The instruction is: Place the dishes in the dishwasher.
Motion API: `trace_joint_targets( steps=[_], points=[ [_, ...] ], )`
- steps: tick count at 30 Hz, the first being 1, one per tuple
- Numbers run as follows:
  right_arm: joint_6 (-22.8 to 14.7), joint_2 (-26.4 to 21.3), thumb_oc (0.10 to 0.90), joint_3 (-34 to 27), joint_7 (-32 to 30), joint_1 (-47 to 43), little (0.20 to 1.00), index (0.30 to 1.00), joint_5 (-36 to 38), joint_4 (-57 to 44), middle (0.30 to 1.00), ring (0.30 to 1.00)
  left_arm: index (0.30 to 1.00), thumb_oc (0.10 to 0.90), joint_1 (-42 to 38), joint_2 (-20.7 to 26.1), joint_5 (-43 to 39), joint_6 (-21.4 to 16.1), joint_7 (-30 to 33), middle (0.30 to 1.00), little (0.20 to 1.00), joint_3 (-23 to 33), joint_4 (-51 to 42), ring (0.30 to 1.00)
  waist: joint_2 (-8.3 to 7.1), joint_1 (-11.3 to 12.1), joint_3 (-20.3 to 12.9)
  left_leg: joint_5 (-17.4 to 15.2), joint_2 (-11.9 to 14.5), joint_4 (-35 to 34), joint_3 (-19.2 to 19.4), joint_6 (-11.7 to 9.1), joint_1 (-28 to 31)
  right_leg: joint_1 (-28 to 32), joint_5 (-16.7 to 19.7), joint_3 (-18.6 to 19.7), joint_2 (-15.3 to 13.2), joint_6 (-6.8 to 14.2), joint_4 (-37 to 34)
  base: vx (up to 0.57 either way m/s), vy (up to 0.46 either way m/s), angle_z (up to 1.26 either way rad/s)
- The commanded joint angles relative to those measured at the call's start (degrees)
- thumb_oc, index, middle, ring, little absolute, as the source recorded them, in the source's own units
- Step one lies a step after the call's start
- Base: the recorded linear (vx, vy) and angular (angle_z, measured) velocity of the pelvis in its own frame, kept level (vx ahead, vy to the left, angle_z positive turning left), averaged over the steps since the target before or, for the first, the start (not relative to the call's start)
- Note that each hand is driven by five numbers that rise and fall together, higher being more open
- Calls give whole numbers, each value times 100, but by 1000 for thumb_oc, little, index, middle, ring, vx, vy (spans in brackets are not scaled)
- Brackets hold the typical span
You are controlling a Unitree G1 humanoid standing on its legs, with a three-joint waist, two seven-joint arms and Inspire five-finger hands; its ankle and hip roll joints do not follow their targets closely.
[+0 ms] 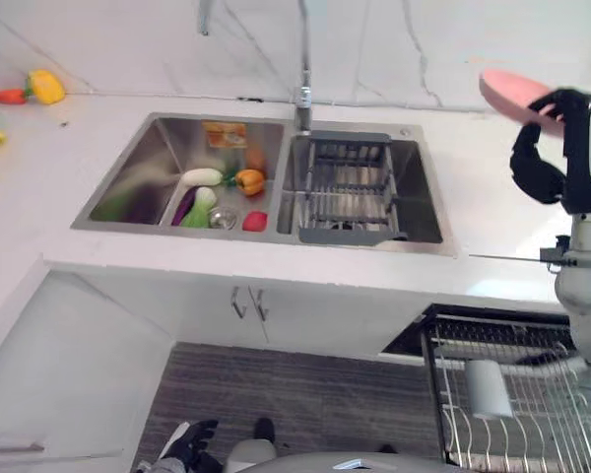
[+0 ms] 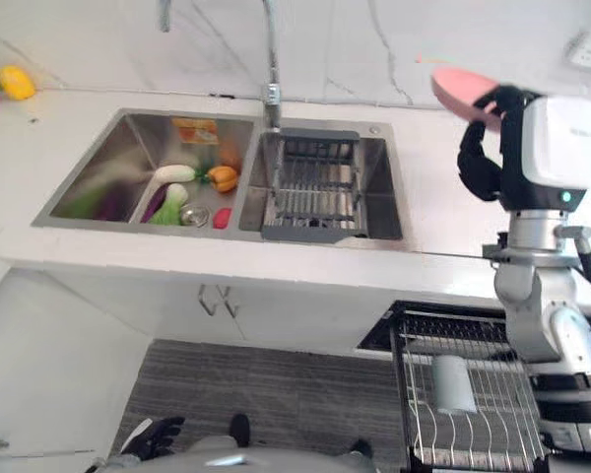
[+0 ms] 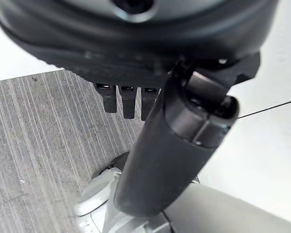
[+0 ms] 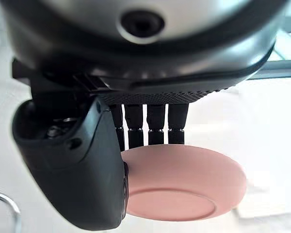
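Observation:
My right hand (image 1: 537,163) is raised above the counter at the right, its thumb (image 4: 82,165) and fingers pinching the rim of a pink plate (image 1: 507,94). The plate (image 4: 184,184) is held at a steep tilt, clear of the counter. Below it, at the lower right, the dishwasher's wire rack (image 1: 428,370) is pulled out, with a white cup (image 1: 490,387) standing in it. My left hand (image 1: 189,440) hangs low over the grey floor, its fingers (image 3: 126,99) straight and holding nothing.
The steel double sink (image 1: 128,177) holds toy vegetables, among them an orange pepper (image 1: 248,180), in its left basin and a wire drainer (image 1: 350,187) in its right. A yellow pepper (image 1: 45,87) lies on the far left counter. White cabinet doors (image 1: 246,305) sit under the sink.

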Motion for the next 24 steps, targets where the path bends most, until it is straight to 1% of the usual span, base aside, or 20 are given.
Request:
trace_joint_targets(
  steps=[1,2,4,6,7,8,9,10,11,12,13,14,15,16,17,18,22,23,24],
  points=[
    [-58,-311,400,-419,-212,-754,300,300,-409,-731,300,300,900,800,-397,-249,-102,-215,94,900,900,63,235,900,68,98,-264,-686,122,331,395,195,-239,-73,684,-950,-1181,669,-115,-283,51,-139],
    [-45,-277,400,-423,-173,-699,300,300,-469,-760,300,300,900,800,-383,-254,-90,-181,132,900,900,173,320,900,76,119,-254,-646,146,323,523,229,-262,-38,658,-1147,-1238,669,-73,-199,40,-111],
    [-92,-236,400,-410,-129,-587,300,300,-566,-895,300,300,900,800,-395,-241,-57,-128,256,900,900,348,490,900,56,117,-229,-599,186,294,653,253,-236,-20,493,-1218,-1218,669,188,-155,-11,-99],
    [-150,-272,400,-269,-69,-592,300,300,-609,-872,300,300,900,800,-378,-271,4,-104,376,900,900,490,734,900,21,180,-224,-542,259,327,901,248,-216,51,281,-1260,-1174,669,578,-185,-71,-105],
    [-190,-284,400,-164,-22,-598,300,300,-600,-813,300,300,900,800,-363,-293,-12,-117,396,900,900,501,729,900,3,224,-232,-540,244,356,951,270,-241,135,177,-1257,-1124,669,682,-162,-92,-90],
    [-207,-327,400,-13,45,-651,300,300,-628,-689,300,300,900,800,-331,-335,-50,-106,403,900,900,494,706,900,-17,289,-237,-538,237,404,1034,284,-258,173,-50,-1162,-1068,662,970,-121,-85,-95],
    [-224,-294,400,88,82,-635,300,300,-596,-603,300,300,900,800,-328,-347,-88,-108,414,900,900,487,707,900,-32,327,-247,-528,233,448,1091,303,-293,241,-214,-1131,-999,641,1054,-71,-76,-72],
    [-224,-294,400,88,82,-635,300,300,-596,-603,300,300,900,800,-328,-347,-88,-108,414,900,900,487,707,900,-32,327,-247,-528,233,448,1091,303,-293,241,-214,-1131,-999,641,1054,-60,-84,-79],
    [-226,-256,400,210,136,-652,300,300,-585,-479,300,300,900,800,-291,-384,-154,-112,411,900,900,478,675,900,-88,425,-303,-536,235,495,1202,300,-326,376,-419,-1101,-889,619,979,-83,-245,-63],
    [-166,-236,400,397,127,-668,300,300,-672,-348,300,300,900,800,-248,-476,-344,-143,455,900,900,544,539,900,-143,539,-362,-390,381,571,1487,198,-392,503,-486,-1054,-688,622,604,-86,-345,-107],
    [-116,-198,400,539,113,-730,300,300,-697,-271,300,300,900,800,-258,-509,-464,-133,493,900,900,620,547,900,-160,623,-402,-355,430,564,1604,132,-378,460,-385,-977,-638,613,409,-64,-296,-61],
    [-116,-198,400,539,113,-730,300,300,-697,-271,300,300,900,800,-258,-509,-464,-133,493,900,900,620,547,900,-160,623,-402,-355,430,564,1604,132,-378,460,-385,-977,-638,613,409,-9,-264,-176],
    [-139,-132,400,733,181,-654,300,300,-697,-162,300,300,900,800,-351,-577,-573,-148,553,900,900,655,557,900,-126,657,-474,-289,518,514,1731,66,-367,486,-425,-935,-511,595,140,8,-240,-146],
    [-143,-109,400,803,245,-639,300,300,-670,-141,300,300,900,800,-357,-613,-626,-164,542,900,900,632,540,900,-77,617,-517,-201,624,497,1784,-12,-369,502,-454,-928,-394,545,2,7,-307,-141],
    [-171,-117,400,879,273,-584,300,300,-666,-91,300,300,900,800,-375,-621,-666,-196,506,900,900,610,488,900,-50,600,-517,-131,698,488,1813,-64,-375,509,-492,-939,-311,524,-58,8,-229,-17],
    [-206,-84,400,966,322,-542,300,300,-627,-31,300,300,900,800,-364,-642,-692,-222,453,900,900,550,424,900,14,557,-528,-14,829,455,1820,-158,-387,536,-554,-937,-156,461,-169,1,-202,-6],
    [-348,80,400,1220,451,-259,300,300,-630,7,300,300,900,800,-354,-695,-695,-248,437,900,900,518,357,900,150,495,-489,236,1064,339,1818,-305,-378,623,-745,-1013,169,323,-332,-2,-139,-2],
    [-354,82,400,1228,447,-255,300,300,-633,14,300,300,900,800,-344,-696,-696,-248,438,900,900,517,356,900,158,487,-496,252,1077,328,1811,-316,-373,629,-756,-1019,186,313,-333,-10,-90,0],
    [-403,120,400,1412,536,-151,300,300,-650,165,300,300,900,800,-338,-715,-732,-249,453,900,900,538,375,900,190,500,-474,335,1121,279,1801,-350,-379,647,-826,-1043,280,267,-344,-11,-60,12]
  ],
)
